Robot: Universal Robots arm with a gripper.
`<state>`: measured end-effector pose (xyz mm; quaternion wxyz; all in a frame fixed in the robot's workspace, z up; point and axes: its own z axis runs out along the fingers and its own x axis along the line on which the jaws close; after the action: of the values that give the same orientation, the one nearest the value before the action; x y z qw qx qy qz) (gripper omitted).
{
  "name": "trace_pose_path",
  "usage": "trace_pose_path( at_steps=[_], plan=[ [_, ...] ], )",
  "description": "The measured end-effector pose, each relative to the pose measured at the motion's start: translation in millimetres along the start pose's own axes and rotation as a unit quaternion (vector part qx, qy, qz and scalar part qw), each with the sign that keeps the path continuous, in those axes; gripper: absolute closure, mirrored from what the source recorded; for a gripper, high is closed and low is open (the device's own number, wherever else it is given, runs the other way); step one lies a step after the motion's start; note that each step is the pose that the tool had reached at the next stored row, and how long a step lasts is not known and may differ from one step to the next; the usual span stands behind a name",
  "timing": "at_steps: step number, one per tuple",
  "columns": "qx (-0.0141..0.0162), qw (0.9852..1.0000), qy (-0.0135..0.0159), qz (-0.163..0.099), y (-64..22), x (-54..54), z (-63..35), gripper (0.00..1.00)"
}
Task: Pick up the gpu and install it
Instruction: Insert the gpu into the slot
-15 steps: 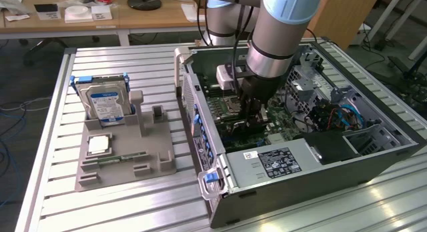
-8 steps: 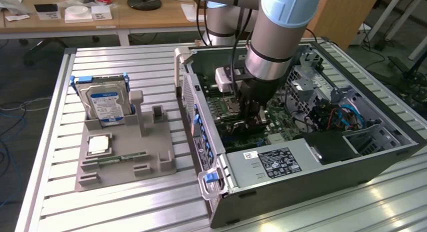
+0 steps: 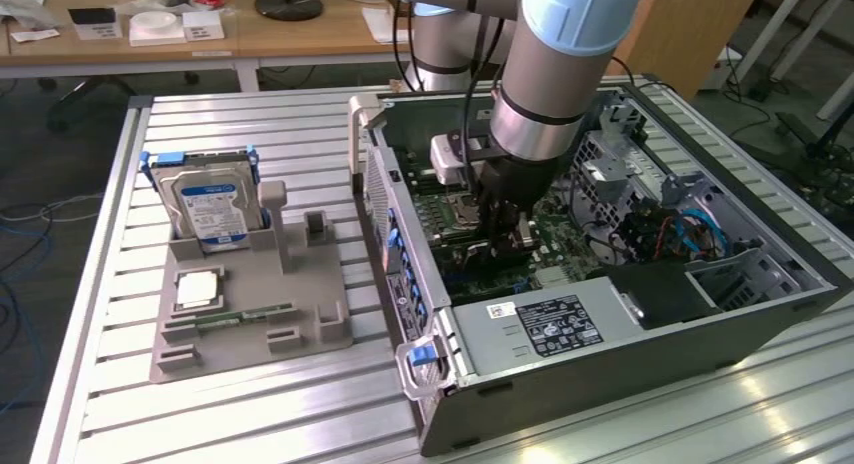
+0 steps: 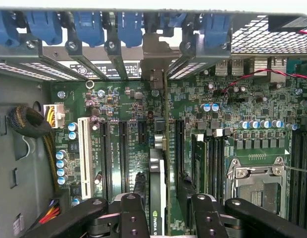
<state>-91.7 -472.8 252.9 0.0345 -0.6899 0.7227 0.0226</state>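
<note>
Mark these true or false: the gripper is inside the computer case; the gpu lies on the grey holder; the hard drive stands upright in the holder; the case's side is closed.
1. The gripper is inside the computer case. True.
2. The gpu lies on the grey holder. False: it stands edge-on between the gripper's fingers, over the motherboard.
3. The hard drive stands upright in the holder. True.
4. The case's side is closed. False: it is open, the motherboard exposed.
</note>
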Motion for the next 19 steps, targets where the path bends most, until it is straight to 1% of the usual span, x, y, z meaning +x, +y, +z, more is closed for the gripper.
trace_pose_path(
  at_steps=[2,4,15,19],
  plan=[
    [0.0000,1.0000,0.0000,0.000,0.0,0.0,0.0,0.62],
    [0.0000,1.0000,0.0003,0.000,0.0,0.1,-0.1,0.73],
    [0.0001,1.0000,0.0000,0.000,0.3,0.0,0.5,0.73],
    [0.0000,1.0000,0.0003,0.002,1.3,0.3,1.5,0.73]
  ],
)
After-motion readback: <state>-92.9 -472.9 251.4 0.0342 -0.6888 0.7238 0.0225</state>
